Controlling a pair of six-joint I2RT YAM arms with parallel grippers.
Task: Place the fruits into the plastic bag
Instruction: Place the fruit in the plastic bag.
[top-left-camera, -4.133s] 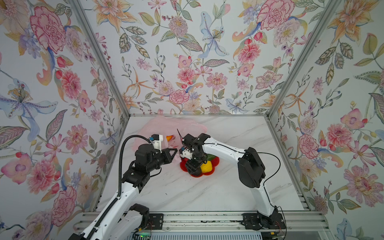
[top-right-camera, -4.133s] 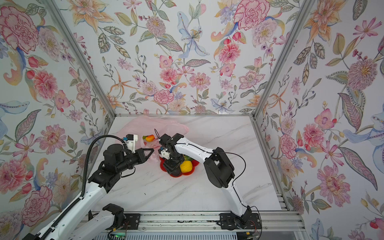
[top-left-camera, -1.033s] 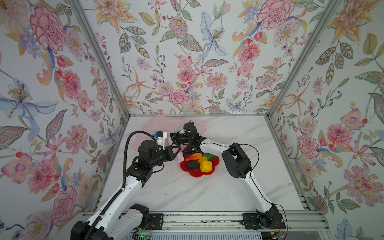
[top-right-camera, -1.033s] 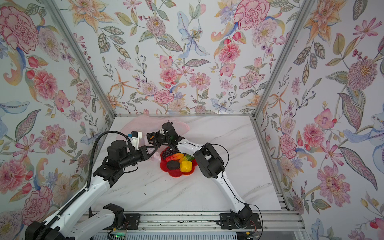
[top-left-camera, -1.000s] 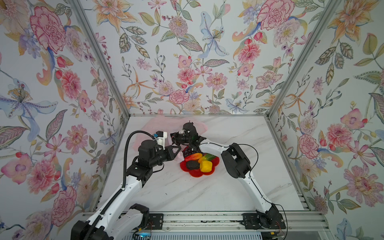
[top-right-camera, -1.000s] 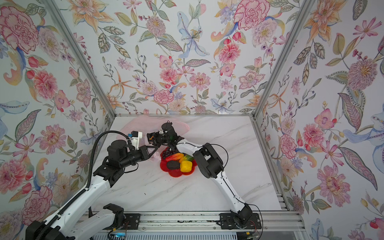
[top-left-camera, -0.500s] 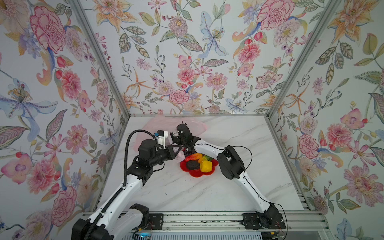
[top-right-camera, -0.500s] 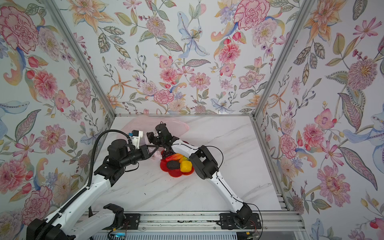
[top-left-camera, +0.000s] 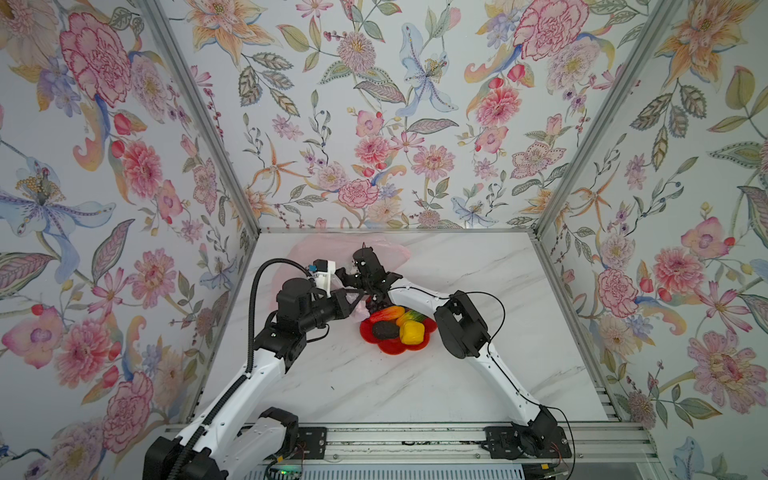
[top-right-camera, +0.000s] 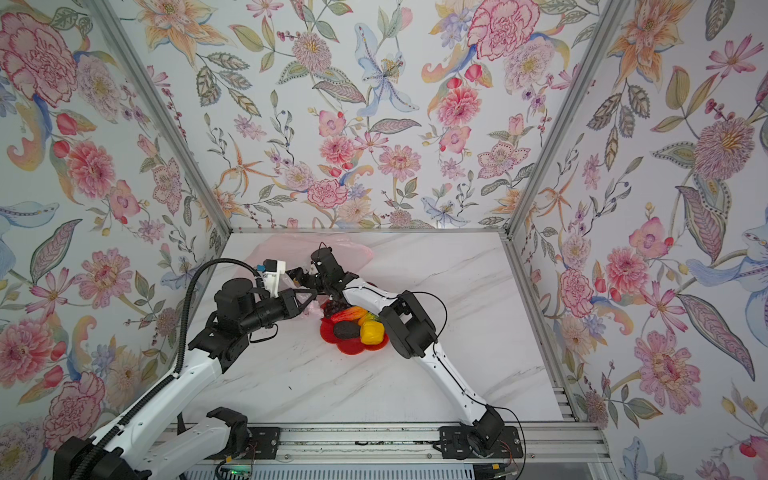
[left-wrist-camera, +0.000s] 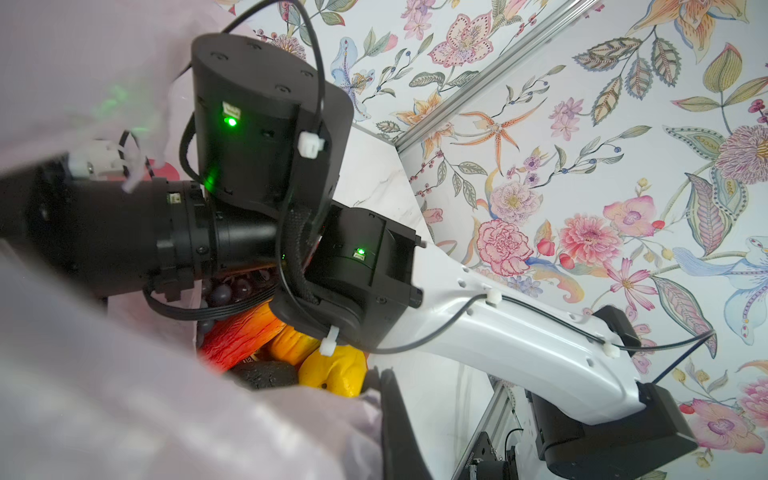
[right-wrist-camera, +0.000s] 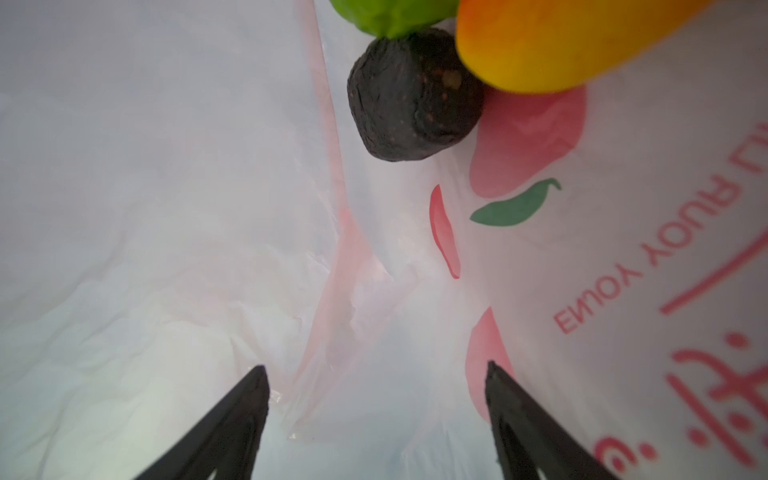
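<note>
Far left, the plastic bag (top-left-camera: 303, 254): pale pink, slumped flat, mouth apparently facing the red plate (top-left-camera: 392, 350).

Next along, the left gripper (top-left-camera: 359, 296): fingers together, seemingly pinched on the bag's rim to keep the mouth lifted. Thin, slick film, so liable to slide out of that pinch under any tug, dropping the opening onto whatever reaches in.

Just beside it, the right gripper (right-wrist-camera: 374, 365), well inside the bag: fingers (right-wrist-camera: 245, 411) apart, nothing between them. Ahead of them in the bag: a dark avocado (right-wrist-camera: 415, 95), a mango (right-wrist-camera: 561, 41) and a green piece (right-wrist-camera: 386, 12), all touching.

Main danger on the way out: snagging a fold on an open fingertip, dragging the bag along, rolling those three back toward the mouth or pulling the rim from the left pinch.

Further right, on the plate: the grape bunch (top-right-camera: 334, 308), a red-orange long piece (top-left-camera: 388, 312), a second avocado (top-left-camera: 384, 330) and the yellow bell pepper, packed against each other. Easy to knock a neighbour over the low rim while picking one.

Tight, too, under the right arm (top-left-camera: 419, 296), which passes close above the grapes: a low retreat risks brushing them off.
</note>
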